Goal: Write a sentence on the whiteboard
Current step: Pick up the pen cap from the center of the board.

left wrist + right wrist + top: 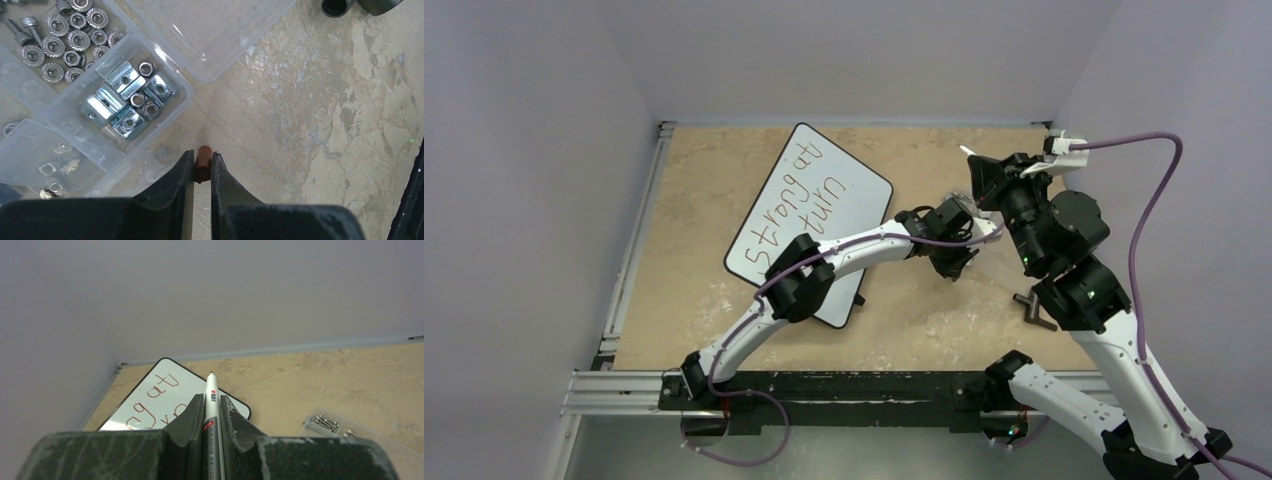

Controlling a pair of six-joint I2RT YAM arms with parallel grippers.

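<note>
Whiteboard (859,190) lay tilted left of centre, long axis near-left to far-right, the sentence (786,205) in slanted lines on it, left arm stretched low over its near-right corner. Left gripper (202,156), just right of the board and low over the table, clenched on a small red-brown cap (203,166). Right gripper (212,398), raised beyond it, grasped the marker (212,387), bare tip up and away; board lay down-left of it, cap closer by judgement

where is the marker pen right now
In the right wrist view the marker pen is clamped in the right gripper, raised over the table's far right, right of the whiteboard.
</note>
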